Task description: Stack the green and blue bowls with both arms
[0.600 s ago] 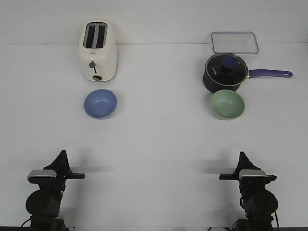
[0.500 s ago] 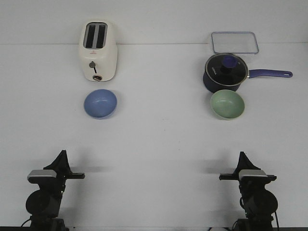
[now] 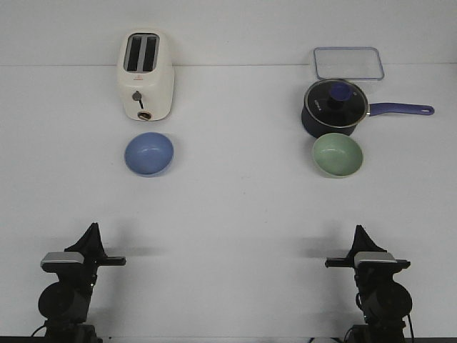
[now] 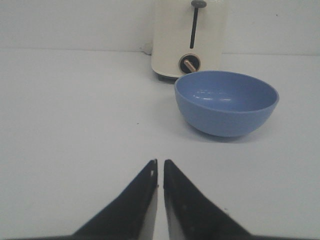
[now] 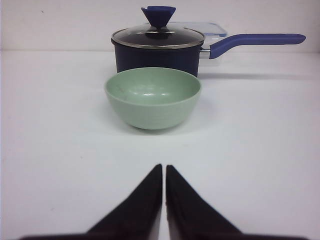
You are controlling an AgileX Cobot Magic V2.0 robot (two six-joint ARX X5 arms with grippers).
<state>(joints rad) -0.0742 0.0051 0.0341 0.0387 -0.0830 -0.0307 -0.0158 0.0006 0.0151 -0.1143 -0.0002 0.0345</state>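
Bowls sat apart and unstacked, blue [image 3: 149, 153] just before the toaster [image 3: 145, 74] and green [image 3: 338, 155] far to its right by the saucepan [image 3: 335, 107], so we judged that our left gripper [image 4: 159, 170] and right gripper [image 5: 164, 173], both clenched empty, must first reach out.

Cream toaster [image 3: 145, 75] far left — lidded blue saucepan [image 3: 335, 108] far right, clear container [image 3: 348, 63] behind it.

Blue bowl [image 3: 149, 153] and green bowl [image 3: 338, 155] upright, well apart.
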